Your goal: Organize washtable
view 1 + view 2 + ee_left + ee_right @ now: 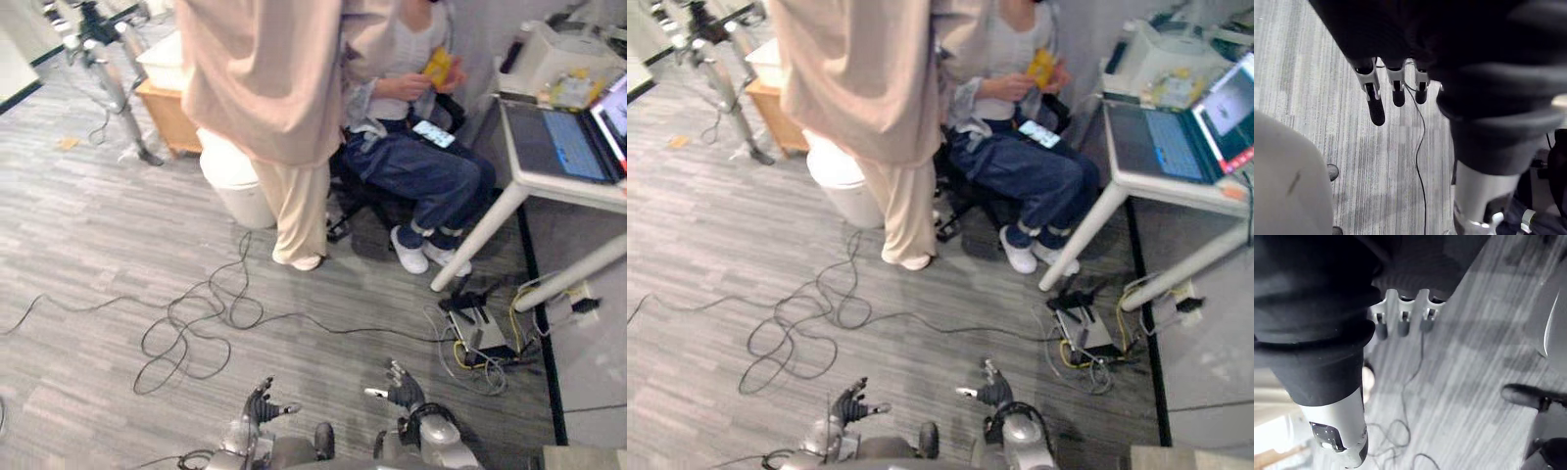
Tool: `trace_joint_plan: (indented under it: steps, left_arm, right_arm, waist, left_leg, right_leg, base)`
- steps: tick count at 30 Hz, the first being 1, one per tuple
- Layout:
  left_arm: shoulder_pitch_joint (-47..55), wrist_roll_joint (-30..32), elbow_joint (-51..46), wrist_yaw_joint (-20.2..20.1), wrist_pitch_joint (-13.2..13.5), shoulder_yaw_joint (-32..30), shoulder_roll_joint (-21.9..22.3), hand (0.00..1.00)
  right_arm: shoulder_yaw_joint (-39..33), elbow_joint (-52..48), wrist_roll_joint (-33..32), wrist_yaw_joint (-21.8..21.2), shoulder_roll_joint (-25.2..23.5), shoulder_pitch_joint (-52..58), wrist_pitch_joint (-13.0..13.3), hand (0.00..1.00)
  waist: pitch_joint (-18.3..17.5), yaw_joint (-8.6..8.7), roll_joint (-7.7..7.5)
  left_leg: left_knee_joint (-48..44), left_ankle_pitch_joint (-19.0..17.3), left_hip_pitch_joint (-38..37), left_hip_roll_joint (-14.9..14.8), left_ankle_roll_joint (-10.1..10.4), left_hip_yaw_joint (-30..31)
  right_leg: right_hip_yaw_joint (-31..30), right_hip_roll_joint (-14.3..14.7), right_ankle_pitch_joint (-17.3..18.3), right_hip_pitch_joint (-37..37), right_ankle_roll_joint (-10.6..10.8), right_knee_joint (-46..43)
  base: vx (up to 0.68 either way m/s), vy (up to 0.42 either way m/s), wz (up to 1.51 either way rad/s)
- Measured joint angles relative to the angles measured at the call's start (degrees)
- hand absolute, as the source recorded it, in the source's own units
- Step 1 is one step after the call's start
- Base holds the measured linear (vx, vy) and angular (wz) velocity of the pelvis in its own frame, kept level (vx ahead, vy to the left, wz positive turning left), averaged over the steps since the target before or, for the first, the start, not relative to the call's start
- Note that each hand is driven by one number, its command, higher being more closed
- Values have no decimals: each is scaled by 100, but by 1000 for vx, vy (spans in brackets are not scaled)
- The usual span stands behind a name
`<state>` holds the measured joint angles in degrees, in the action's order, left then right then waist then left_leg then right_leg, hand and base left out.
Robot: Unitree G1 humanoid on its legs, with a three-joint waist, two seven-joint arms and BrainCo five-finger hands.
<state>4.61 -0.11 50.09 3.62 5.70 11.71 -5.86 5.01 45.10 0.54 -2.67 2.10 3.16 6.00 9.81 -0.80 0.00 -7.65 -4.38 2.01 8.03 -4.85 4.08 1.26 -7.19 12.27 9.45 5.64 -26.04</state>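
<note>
My left hand (263,403) hangs low at the bottom of the head views, over the grey plank floor (88,255). Its fingers (1375,105) are relaxed and nearly straight, with nothing in them. My right hand (402,389) hangs beside it, a little to the right, also above bare floor. Its fingers (1403,325) are loosely extended and hold nothing.
A standing person in beige (274,88) and a seated person (421,147) are straight ahead. A white table (563,181) with a laptop (568,137) stands at the right. Black cables (196,323) loop on the floor, with a power box (480,333) near the table leg. A white bin (235,186) is behind the standing person.
</note>
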Motion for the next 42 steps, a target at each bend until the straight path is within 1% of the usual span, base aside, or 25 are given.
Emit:
trace_joint_plan:
  steps: [3,5,7,8,9,10,11,13,16,17,19,20,21,22,23,24,27,29,31,33,35,36,38,40,42]
  left_arm:
    - [1,87,18,1,22,-7,-5,0]
    - [12,87,30,8,55,-72,-16,0]
    - [-7,79,41,23,98,-108,-43,0]
    - [-62,75,71,23,92,-108,-6,0]
    - [-67,72,70,23,100,-110,32,0]
    - [-76,72,64,25,103,-106,125,0]
    - [-76,72,50,23,102,-96,157,0]
    - [-62,70,-6,13,107,-94,321,0]
    - [36,70,-4,2,106,-104,388,0]
    - [46,73,-8,-5,101,-118,401,0]
    - [36,77,-4,-28,96,-90,317,0]
    - [7,78,-9,-50,97,-32,152,0]
    - [-62,81,-4,-100,86,-37,122,0]
    - [-60,87,-1,-109,80,-35,179,0]
    - [-43,90,9,-110,74,-58,152,0]
    - [41,97,5,-110,72,-62,108,0]
    - [179,101,6,-106,89,-113,62,0]
    - [182,102,73,-99,100,-187,57,0]
    - [186,98,162,-91,103,-370,56,0]
    - [234,86,182,-85,104,-531,55,0]
    - [293,62,277,-88,99,-683,-9,0]
    - [304,65,294,-83,99,-788,-2,0]
    - [304,54,293,-80,119,-983,19,0]
    - [303,-7,282,-73,110,-1149,69,0]
    - [305,-100,282,-69,113,-1249,112,0]
  right_arm:
    - [4,23,1,3,10,55,0,0]
    - [35,29,0,6,9,70,0,0]
    - [39,37,-1,17,5,-1,23,0]
    - [17,88,-5,21,29,-110,17,0]
    - [-42,88,-7,29,46,-153,18,0]
    - [-121,93,-17,123,118,-233,21,0]
    - [-121,105,-18,140,149,-260,24,0]
    - [-120,121,-12,145,297,-306,31,0]
    - [-118,118,-10,137,326,-304,32,0]
    - [-123,116,-11,134,353,-339,25,0]
    - [-82,120,-10,118,287,-313,18,0]
    - [-95,111,-11,120,202,-243,28,0]
    - [-160,121,-11,121,181,-194,36,0]
    - [-196,119,-10,133,196,-235,31,0]
    - [-249,144,-10,131,181,-263,9,0]
    - [-225,138,-1,124,110,-249,15,0]
    - [-160,139,9,126,-7,-268,29,0]
    - [-157,216,45,133,3,-306,25,0]
    - [-66,425,64,131,7,-323,-3,0]
    - [-21,520,78,126,27,-246,-4,0]
    - [-12,511,122,128,51,-244,17,0]
    - [-16,491,119,126,57,-229,19,0]
    - [-95,498,108,126,100,-55,12,0]
    - [-108,482,66,119,126,-42,10,0]
    - [-99,481,33,117,109,24,19,0]
  waist:
    - [-7,21,-12]
    - [-72,-1,-109]
    - [-161,4,-247]
    - [-131,0,-142]
    - [-139,-2,-80]
    - [-116,21,-5]
    - [-109,26,10]
    - [-105,70,6]
    - [-120,209,175]
    - [-122,232,289]
    - [-100,287,320]
    - [-185,397,168]
    - [-163,448,209]
    - [-142,475,301]
    - [-25,454,241]
    - [-8,461,188]
    - [-42,465,115]
    - [-43,461,112]
    - [-18,458,76]
    - [-7,473,49]
    - [23,592,-6]
    - [18,638,-54]
    - [19,595,-174]
    - [-16,570,-91]
    - [-48,477,-148]
  left_leg:
    - [19,87,35,24,108,625]
    - [-53,191,128,143,266,1181]
    - [-116,315,450,301,432,1658]
    - [-79,260,585,191,581,1698]
    - [-43,253,645,43,600,1482]
    - [-79,256,806,-384,607,686]
    - [-150,255,818,-535,606,324]
    - [-795,80,784,-907,686,-986]
    - [-1258,-446,707,-1170,792,-1369]
    - [-1243,-557,840,-1228,731,-1507]
    - [-621,-233,855,-1074,642,-1295]
    - [266,276,640,-865,805,-1100]
    - [-151,-89,586,-1041,723,-1707]
    - [14,-149,464,-1095,735,-1837]
    - [337,133,248,-962,697,-1844]
    - [549,238,21,-889,761,-1824]
    - [831,411,-77,-766,528,-1733]
    - [1287,737,-194,-673,470,-1677]
    - [1351,828,-203,-635,425,-1554]
    - [1349,848,-241,-594,417,-1402]
    - [1348,828,-231,-559,366,-927]
    - [1352,828,-171,-503,368,-721]
    - [1195,858,-36,-393,360,-568]
    - [923,854,170,-425,354,-532]
    - [947,854,194,-402,354,-337]
  right_leg:
    - [-803,222,46,231,76,-232]
    - [-700,100,69,247,113,37]
    - [-459,-44,-268,235,-30,537]
    - [-130,-87,-342,239,-106,585]
    - [45,-86,-360,234,-135,646]
    - [446,-105,-368,219,-166,633]
    - [568,-139,-361,192,-202,636]
    - [858,-389,-366,179,-220,658]
    - [1066,-449,-479,216,-126,727]
    - [1138,-346,-525,265,-68,723]
    - [1043,-187,-628,256,-204,1131]
    - [1110,-100,-972,156,-449,1657]
    - [1451,-199,-1171,44,-287,1841]
    - [1544,-177,-1187,27,-295,1803]
    - [1619,-286,-1245,-45,-296,1760]
    - [1630,-314,-1256,-194,-292,1751]
    - [1614,-372,-1299,-250,-269,1746]
    - [1625,-400,-1359,-147,-173,1769]
    - [1716,-443,-1366,-180,-155,1733]
    - [1664,-491,-1149,-216,-107,1493]
    - [347,10,-436,-129,-147,1097]
    - [91,119,-325,-116,-152,1001]
    - [385,-65,-282,-69,-147,921]
    - [584,-104,-246,-149,-101,837]
    - [690,-65,-256,-376,-111,1088]
  base:
    - [36,-163,126]
    - [45,-221,153]
    - [18,-271,165]
    - [-22,-183,146]
    - [-75,-205,138]
    - [-57,-155,117]
    - [-88,-188,120]
    - [-101,-61,79]
    - [-151,112,48]
    - [-83,100,41]
    - [-84,53,78]
    - [-96,60,130]
    - [-49,91,126]
    - [-57,166,83]
    - [-57,160,45]
    - [-82,121,30]
    - [-127,58,10]
    - [-139,68,19]
    - [-163,55,27]
    - [-132,8,33]
    - [-102,-83,99]
    - [-29,-101,161]
    - [20,-41,138]
    - [32,-9,83]
    - [71,-3,70]
